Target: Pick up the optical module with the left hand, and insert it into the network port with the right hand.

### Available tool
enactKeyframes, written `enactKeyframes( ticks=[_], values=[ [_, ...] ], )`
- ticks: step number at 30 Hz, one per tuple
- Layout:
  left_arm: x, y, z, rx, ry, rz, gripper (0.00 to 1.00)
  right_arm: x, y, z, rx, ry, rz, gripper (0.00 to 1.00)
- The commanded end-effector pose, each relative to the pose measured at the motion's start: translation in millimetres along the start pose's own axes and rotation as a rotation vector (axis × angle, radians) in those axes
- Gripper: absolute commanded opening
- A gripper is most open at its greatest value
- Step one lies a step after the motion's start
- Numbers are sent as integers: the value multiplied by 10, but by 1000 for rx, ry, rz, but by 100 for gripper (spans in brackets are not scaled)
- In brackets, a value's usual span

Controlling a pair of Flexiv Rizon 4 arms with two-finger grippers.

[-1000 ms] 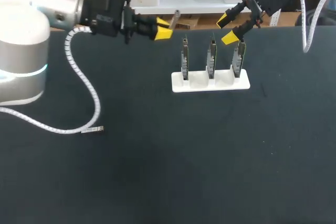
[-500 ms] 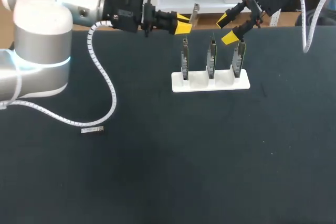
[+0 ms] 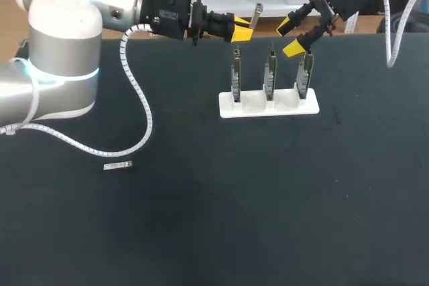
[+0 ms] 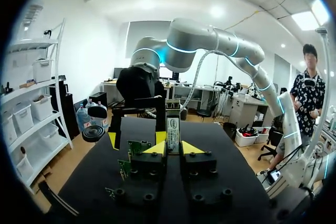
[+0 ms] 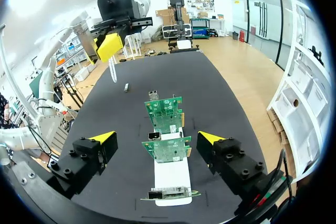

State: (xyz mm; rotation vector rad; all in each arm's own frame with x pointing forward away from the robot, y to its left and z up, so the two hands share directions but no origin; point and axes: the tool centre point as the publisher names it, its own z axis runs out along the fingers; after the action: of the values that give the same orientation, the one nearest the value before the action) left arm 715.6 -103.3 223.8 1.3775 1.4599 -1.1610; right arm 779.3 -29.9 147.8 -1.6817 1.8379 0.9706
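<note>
Our left gripper [image 3: 241, 29] clamps the optical module [image 3: 256, 12], long axis pointing 1 o'clock. Our right gripper [image 3: 292, 37] is spread wide, holding nothing.

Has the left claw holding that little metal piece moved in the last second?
Yes. The left gripper, shut on the metal module, has travelled rightward in the head view, closing on the white stand, which stayed put.

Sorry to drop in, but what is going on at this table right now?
The left hand is shut on a small module, held in the air beside the white stand of three circuit boards. The right hand hangs open above one end of the stand. The module is not yet plugged in.
</note>
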Motion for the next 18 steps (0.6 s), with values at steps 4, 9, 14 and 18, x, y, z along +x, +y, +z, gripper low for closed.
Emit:
enactKeyframes(
  ticks=[4,9,14,18],
  values=[
    [12,56,33,-35,-31,-7,0,5,23,3,6,-1,-1,100],
    [-89,77,231,-24,-73,2,0,5,23,3,6,-1,-1,100],
    [-212,115,404,-7,-100,32,0,5,23,3,6,-1,-1,100],
    [-239,165,460,-7,-100,47,0,5,23,3,6,-1,-1,100]
  ],
)
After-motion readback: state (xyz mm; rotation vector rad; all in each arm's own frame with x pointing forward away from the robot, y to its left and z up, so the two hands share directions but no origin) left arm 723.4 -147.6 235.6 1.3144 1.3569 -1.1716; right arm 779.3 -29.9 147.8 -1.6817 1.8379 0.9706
